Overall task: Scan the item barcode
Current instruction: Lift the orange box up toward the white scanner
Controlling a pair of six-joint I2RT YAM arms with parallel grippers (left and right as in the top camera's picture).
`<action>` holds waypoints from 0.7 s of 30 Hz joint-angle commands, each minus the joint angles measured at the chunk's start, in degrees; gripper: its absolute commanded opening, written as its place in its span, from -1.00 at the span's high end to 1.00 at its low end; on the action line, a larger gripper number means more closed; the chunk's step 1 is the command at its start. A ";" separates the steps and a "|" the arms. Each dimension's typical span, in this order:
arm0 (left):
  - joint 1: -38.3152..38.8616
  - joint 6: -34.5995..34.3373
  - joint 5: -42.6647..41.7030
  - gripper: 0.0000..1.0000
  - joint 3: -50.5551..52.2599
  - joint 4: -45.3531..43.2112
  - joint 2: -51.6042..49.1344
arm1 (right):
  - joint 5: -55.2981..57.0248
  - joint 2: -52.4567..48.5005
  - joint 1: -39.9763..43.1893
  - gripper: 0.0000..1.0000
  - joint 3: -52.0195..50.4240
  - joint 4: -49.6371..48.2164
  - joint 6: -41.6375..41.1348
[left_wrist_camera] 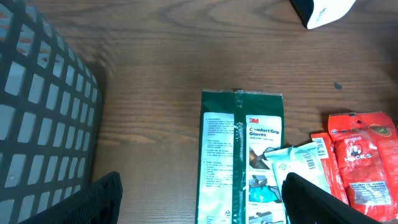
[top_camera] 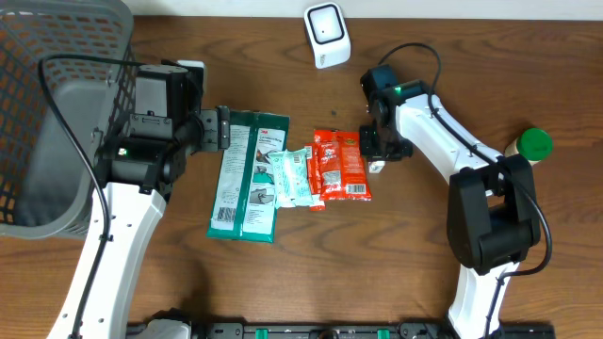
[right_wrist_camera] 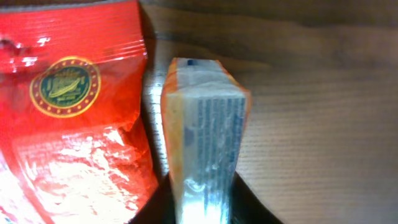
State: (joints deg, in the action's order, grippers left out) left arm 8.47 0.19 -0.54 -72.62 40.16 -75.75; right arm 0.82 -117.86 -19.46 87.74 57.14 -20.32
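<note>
My right gripper (top_camera: 381,158) (right_wrist_camera: 202,202) is shut on a small orange-edged packet (right_wrist_camera: 205,124) standing on edge on the table, with a dark finger pressed against each side. The packet shows in the overhead view as a small white piece (top_camera: 376,167) just right of the red snack bags (top_camera: 341,165) (right_wrist_camera: 68,106). The white barcode scanner (top_camera: 327,35) (left_wrist_camera: 323,9) stands at the table's back edge. My left gripper (top_camera: 222,128) (left_wrist_camera: 202,196) hangs open over the far end of a green 3M gloves pack (top_camera: 250,174) (left_wrist_camera: 239,155), holding nothing.
A grey mesh basket (top_camera: 57,113) (left_wrist_camera: 37,112) fills the left side. A white and teal packet (top_camera: 292,176) (left_wrist_camera: 295,165) lies between the green pack and the red bags. A green-capped bottle (top_camera: 534,143) stands at the right, behind my right arm.
</note>
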 commanded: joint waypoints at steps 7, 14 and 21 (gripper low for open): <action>-0.02 -0.28 0.28 -0.65 -0.09 0.11 -0.24 | 0.17 2.86 -0.04 0.72 4.28 0.55 4.15; -0.02 -0.28 0.31 -0.65 -0.09 0.11 -0.24 | 0.17 8.39 -0.02 0.80 21.73 12.17 5.86; -0.02 -0.28 0.28 -0.65 -0.09 0.11 -0.24 | 0.15 8.33 -0.02 0.90 47.63 26.58 6.82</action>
State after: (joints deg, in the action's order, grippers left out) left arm 8.47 0.16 -0.51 -72.62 40.16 -75.75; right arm 0.89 -111.15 -19.46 126.61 81.32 -15.14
